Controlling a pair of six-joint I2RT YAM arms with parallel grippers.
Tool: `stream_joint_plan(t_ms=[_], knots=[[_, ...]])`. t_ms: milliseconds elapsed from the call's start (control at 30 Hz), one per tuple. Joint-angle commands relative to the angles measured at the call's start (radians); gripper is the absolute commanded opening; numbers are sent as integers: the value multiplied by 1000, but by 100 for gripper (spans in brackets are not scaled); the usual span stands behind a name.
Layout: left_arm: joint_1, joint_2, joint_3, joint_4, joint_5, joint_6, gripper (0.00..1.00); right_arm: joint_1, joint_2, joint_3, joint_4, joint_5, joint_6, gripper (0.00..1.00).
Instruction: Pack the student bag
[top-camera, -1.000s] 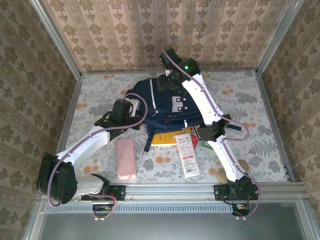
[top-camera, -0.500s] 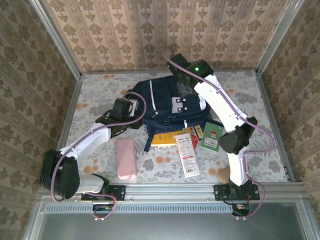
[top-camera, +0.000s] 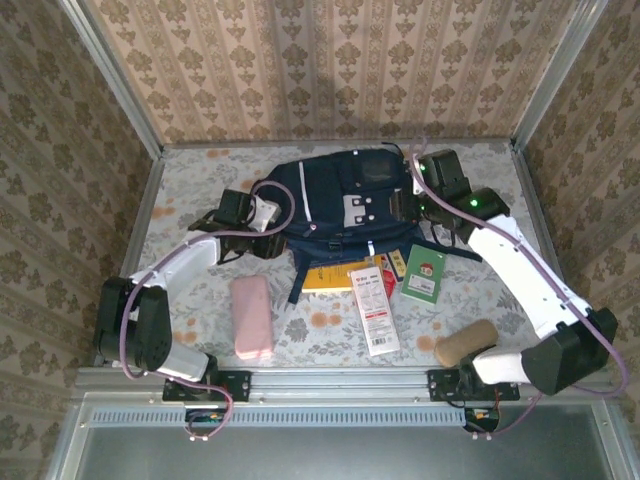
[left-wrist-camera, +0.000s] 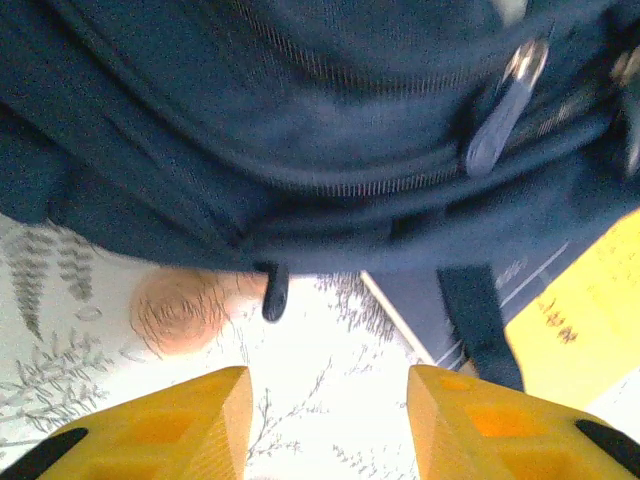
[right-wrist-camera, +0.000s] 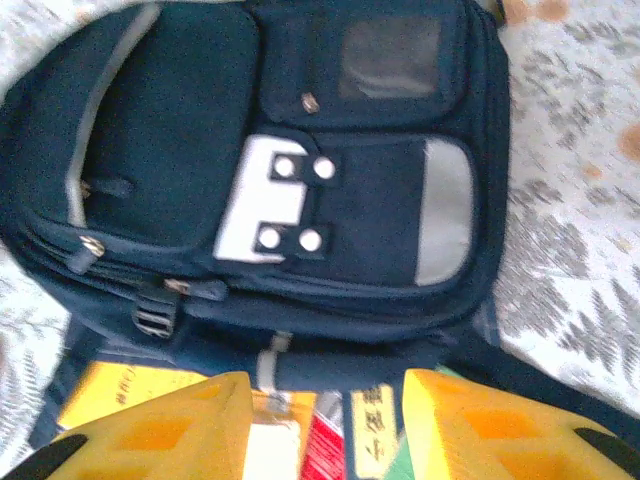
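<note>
Student bag (top-camera: 335, 200): flat, front up, long axis left-right.
Left gripper (left-wrist-camera: 328, 400): at bag's left edge, jaws apart, empty.
Right gripper (right-wrist-camera: 325, 400): above bag's right end, jaws apart, empty.

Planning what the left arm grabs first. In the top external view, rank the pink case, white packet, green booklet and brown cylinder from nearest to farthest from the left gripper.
From the left gripper:
1. pink case, just toward the near edge.
2. white packet, centre front.
3. green booklet, right of centre.
4. brown cylinder, near right corner.
</note>
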Motion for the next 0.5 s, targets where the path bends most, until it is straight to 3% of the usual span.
stream_joint_plan(t_ms=[0,167,467], knots=[[12,17,-29,68,60,123,46,-14,-70,-91,227,-137,82,45],[13,134,68,37,35,135,47,-14,-123,-163,283,-173,123,45],[5,336,243,-122,64,150,44,-14,-182,-191,282,-124,111,47]])
